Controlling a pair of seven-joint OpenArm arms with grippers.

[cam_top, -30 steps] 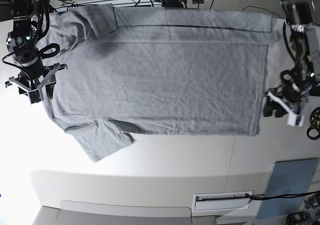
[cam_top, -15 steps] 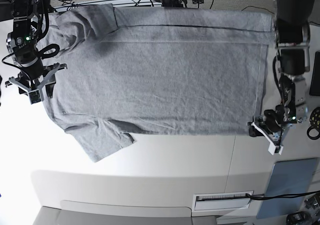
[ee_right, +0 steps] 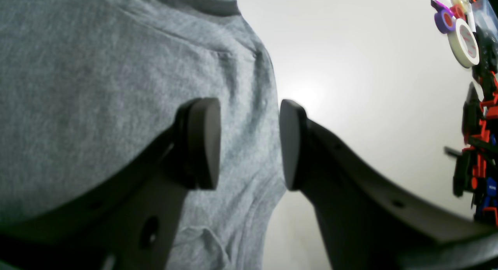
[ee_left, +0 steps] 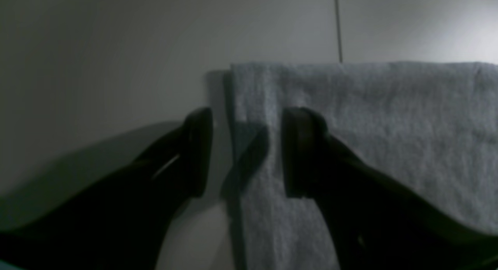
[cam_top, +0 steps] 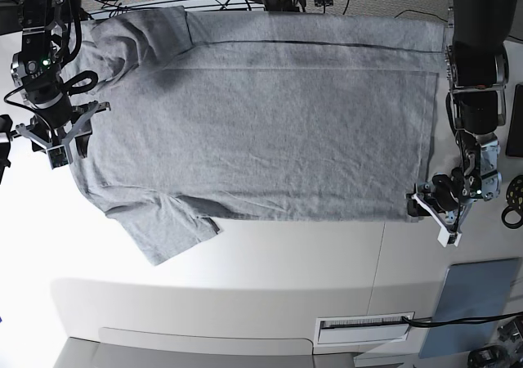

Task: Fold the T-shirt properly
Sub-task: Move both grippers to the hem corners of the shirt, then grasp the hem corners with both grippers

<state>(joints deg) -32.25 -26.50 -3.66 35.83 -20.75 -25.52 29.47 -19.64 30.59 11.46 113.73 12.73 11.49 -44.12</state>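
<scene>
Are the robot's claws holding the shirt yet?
No, nothing is held. Both sets of jaws stand open: the left gripper straddles the T-shirt at its hem corner, the right gripper hovers well above its shoulder edge.

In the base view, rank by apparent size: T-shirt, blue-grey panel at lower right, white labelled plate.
1. T-shirt, by far.
2. Blue-grey panel, partly cut off.
3. White plate.

Overhead base; close downward wrist views.
</scene>
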